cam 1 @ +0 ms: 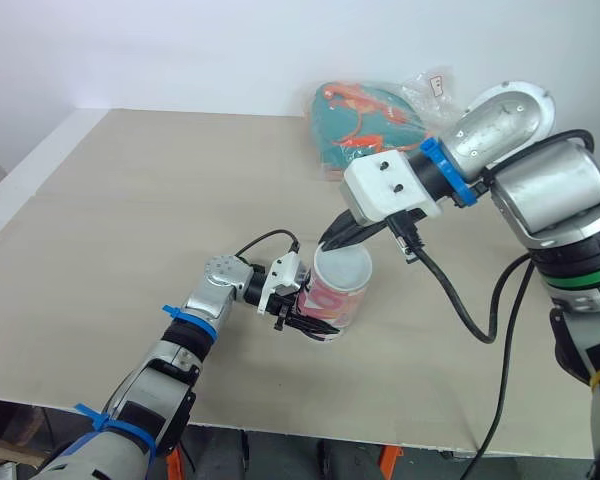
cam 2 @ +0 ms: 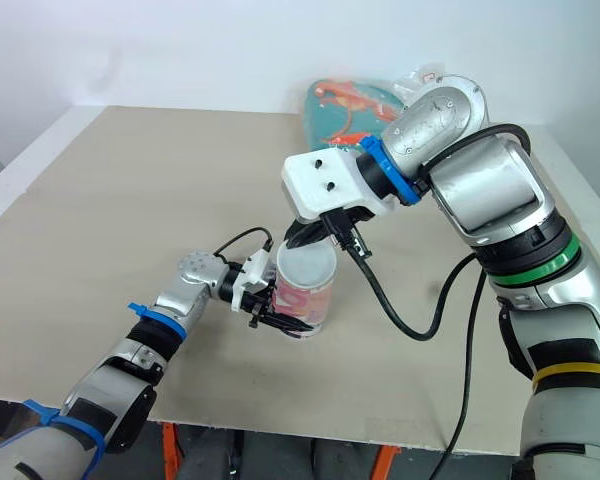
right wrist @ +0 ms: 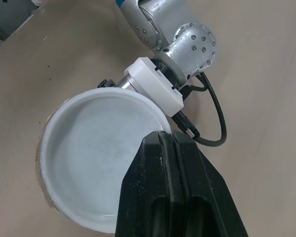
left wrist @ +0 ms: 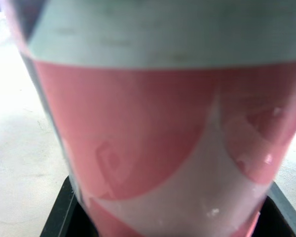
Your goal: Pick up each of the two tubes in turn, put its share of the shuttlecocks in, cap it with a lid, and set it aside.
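**A:** Left wrist view has the tube right up against the lens, pink and white, with the left gripper's black fingers closed on either side of its lower part. What worries you?

**B:** The hold is low. The right gripper, fingers pressed together, has its tips at the rim of the white lid sitting on the tube's mouth. If it pushes off-centre, I'd expect the tube to lever over in the left fingers. The lid might also seat crooked and lift on the opposite side.

**A:** Is the tube standing on the table?

**B:** It leans a little. Whether its base touches the table I cannot tell. If it hangs free, all the push goes into that one low hold, and it may slip.

**A:** Anything else?

**B:** The black cable loops down from the right wrist near the tube, and a swing could snag it.

**A:** And the surroundings?

**B:** The tabletop is pale beige, matt and plain. Near its far edge lie a teal bag with orange print and a crinkled clear wrapper, well apart from the work. Behind them is a white wall.
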